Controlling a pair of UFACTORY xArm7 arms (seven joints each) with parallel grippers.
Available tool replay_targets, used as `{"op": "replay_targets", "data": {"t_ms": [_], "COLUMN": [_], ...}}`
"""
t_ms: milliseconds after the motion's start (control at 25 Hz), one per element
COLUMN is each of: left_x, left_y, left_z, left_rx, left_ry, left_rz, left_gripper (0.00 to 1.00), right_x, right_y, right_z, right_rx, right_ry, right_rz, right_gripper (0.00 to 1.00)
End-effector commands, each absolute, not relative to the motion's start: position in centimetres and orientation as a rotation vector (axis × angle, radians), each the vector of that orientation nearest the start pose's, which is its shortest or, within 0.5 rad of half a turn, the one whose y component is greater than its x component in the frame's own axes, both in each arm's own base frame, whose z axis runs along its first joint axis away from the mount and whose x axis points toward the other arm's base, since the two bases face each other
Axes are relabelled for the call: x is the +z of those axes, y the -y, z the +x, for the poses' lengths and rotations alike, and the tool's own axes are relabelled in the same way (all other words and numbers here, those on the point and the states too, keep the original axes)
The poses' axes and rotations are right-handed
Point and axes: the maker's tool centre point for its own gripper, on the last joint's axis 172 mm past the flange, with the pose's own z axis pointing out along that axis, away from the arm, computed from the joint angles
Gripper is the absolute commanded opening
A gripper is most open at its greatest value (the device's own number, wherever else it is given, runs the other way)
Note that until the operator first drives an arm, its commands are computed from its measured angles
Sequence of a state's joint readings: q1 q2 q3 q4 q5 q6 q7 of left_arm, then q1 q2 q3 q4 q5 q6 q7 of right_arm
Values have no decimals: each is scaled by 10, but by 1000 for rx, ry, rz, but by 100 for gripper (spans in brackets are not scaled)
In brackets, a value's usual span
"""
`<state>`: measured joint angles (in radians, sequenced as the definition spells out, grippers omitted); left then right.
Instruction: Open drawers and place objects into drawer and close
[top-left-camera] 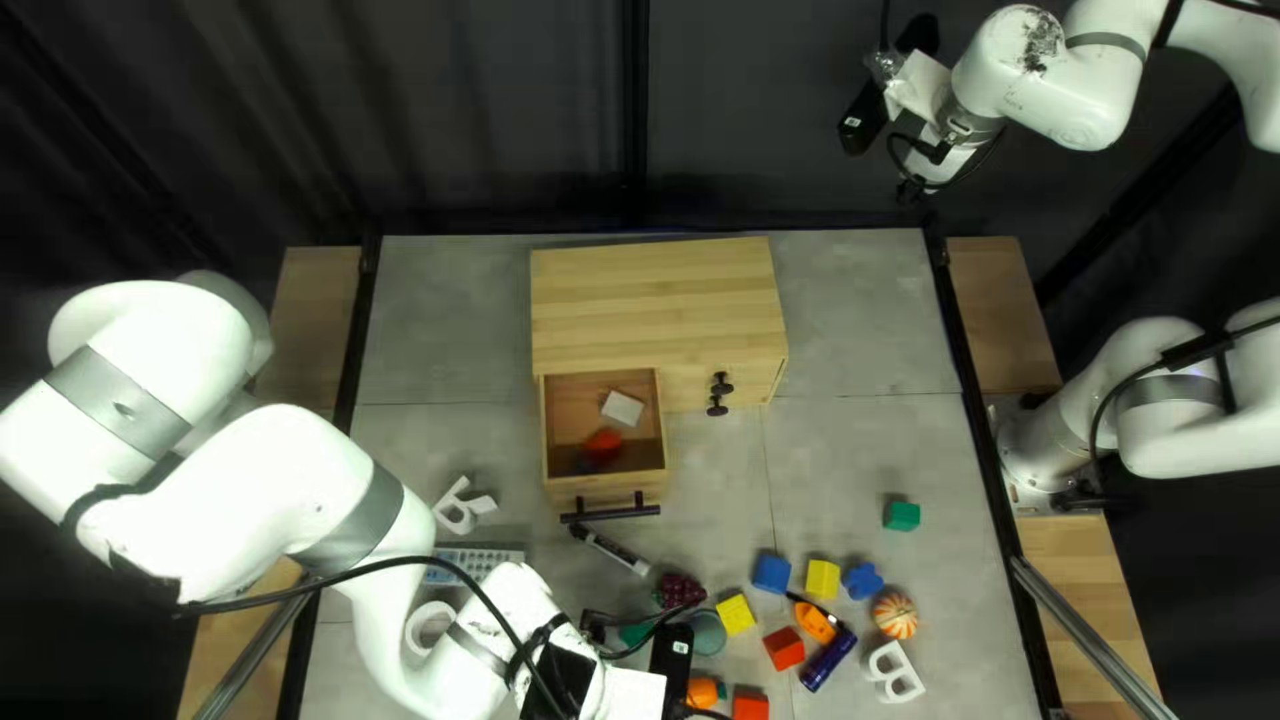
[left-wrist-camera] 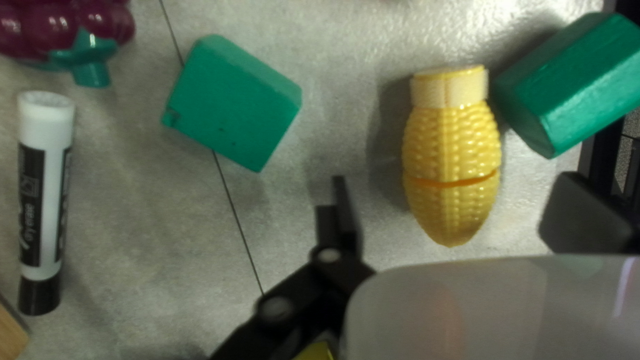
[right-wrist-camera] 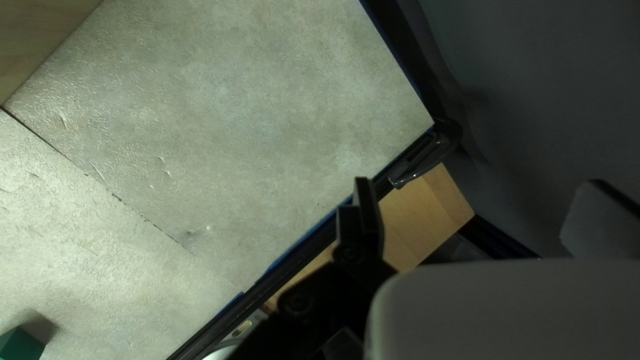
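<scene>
1. Top left view: the cabinet [top-left-camera: 654, 300] is set near the far edge, and its left drawer [top-left-camera: 603, 495] is pulled open. A pale block [top-left-camera: 622, 407] and a red thing [top-left-camera: 604, 444] are held inside, plus something dark by the drawer front that can't really be made out.
2. Same view: the loose stuff is spread over the near half of the table. A blue block [top-left-camera: 771, 574], a yellow block [top-left-camera: 823, 579], a striped ball [top-left-camera: 895, 615] and a green block [top-left-camera: 902, 514] can be spotted right of the drawer. The marker [top-left-camera: 611, 547] is found just in front of it, with the berries [top-left-camera: 678, 591] nearby.
3. Same view: the left gripper [top-left-camera: 591, 622] is held low over the near side, partly hidden by its own arm. The right gripper [top-left-camera: 914, 187] is parked up past the far edge.
4. Left wrist view: the fingers are spread wide, nothing gripped. The corn [left-wrist-camera: 451, 160] is seen between them, apart from both, with a green hex block [left-wrist-camera: 570, 83] right beside it. A green cube [left-wrist-camera: 233, 103] is seen nearby.
5. Right wrist view: the fingers are spread here too, nothing gripped. The table corner [right-wrist-camera: 413, 120] is seen ahead.
</scene>
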<state>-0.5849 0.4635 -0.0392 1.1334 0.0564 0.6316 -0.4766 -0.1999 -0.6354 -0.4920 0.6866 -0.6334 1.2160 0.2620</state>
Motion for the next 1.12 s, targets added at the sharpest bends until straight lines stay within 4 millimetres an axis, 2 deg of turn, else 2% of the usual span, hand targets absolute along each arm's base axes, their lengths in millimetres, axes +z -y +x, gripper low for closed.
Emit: {"op": "replay_targets", "data": {"t_ms": [40,240,440,480,640,680,720,760,800,840,880,960,1000,1080,1120], "left_x": [23,54,124,143,189,206,218,224,234,236,236,231,224,216,212], "left_y": [309,294,246,228,173,151,133,124,99,90,69,52,36,19,13], "left_z": [437,426,416,415,414,415,416,417,420,422,427,434,441,447,448], "left_rx": [-61,-51,-51,-48,-51,-44,-35,-30,-19,-16,-6,0,1,-5,-8], "left_ry": [-286,-261,-194,-170,-97,-75,-60,-50,-31,-23,-6,11,26,56,72], "left_rz": [-3114,-3080,-3022,-3002,-2959,-2948,-2938,-2931,-2921,-2916,-2906,-2896,-2887,-2876,-2873], "left_gripper": [0,0,0,0,0,0,0,0,0,0,0,0,0,0,27], "right_x": [250,250,250,250,250,250,250,250,250,250,250,250,250,250,250], "right_y": [302,302,302,302,302,302,302,302,302,302,302,302,302,302,302], "right_z": [199,199,199,199,199,199,199,199,199,199,199,199,199,199,199], "right_rx": [-31,-31,-31,-31,-31,-31,-31,-31,-31,-31,-31,-31,-31,-31,-31], "right_ry": [-1142,-1142,-1142,-1142,-1142,-1142,-1142,-1142,-1142,-1142,-1142,-1142,-1142,-1142,-1142], "right_rz": [-3271,-3271,-3271,-3271,-3271,-3271,-3271,-3271,-3271,-3271,-3271,-3271,-3271,-3271,-3271], "right_gripper": [100,100,100,100,100,100,100,100,100,100,100,100,100,100,100]}}
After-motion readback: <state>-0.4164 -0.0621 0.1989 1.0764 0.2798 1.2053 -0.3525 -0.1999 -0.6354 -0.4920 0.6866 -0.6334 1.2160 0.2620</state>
